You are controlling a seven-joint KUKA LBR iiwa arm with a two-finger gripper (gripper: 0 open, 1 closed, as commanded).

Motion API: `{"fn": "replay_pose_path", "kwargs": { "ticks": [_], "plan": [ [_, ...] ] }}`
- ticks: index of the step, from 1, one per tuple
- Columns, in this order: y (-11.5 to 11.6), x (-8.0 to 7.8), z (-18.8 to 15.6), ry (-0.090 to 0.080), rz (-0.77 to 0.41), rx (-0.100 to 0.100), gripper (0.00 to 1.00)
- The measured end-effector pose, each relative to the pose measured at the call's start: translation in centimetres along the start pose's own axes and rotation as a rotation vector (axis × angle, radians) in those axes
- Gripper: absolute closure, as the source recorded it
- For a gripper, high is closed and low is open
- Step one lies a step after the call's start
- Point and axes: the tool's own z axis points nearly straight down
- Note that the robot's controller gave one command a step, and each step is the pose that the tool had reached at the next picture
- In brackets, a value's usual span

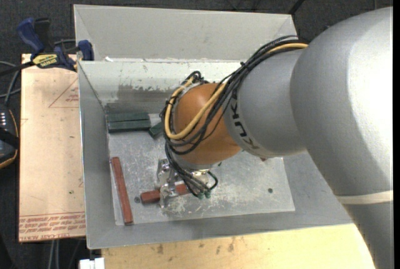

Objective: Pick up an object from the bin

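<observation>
Under hand [170,191], red block [149,197] (half hidden)

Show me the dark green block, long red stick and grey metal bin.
dark green block [128,121], camera view, top face.
long red stick [122,191], camera view, mid-length.
grey metal bin [187,30], camera view, back wall.

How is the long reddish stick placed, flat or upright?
Flat: the reddish stick lies at full length on the bin floor near the left wall.
</observation>
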Motion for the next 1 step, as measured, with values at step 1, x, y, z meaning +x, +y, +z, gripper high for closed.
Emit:
{"fn": "replay_pose_path", "kwargs": {
  "ticks": [1],
  "plan": [
    [0.00, 0.00, 0.00, 0.000, 0.000, 0.000, 1.00]
  ]
}}
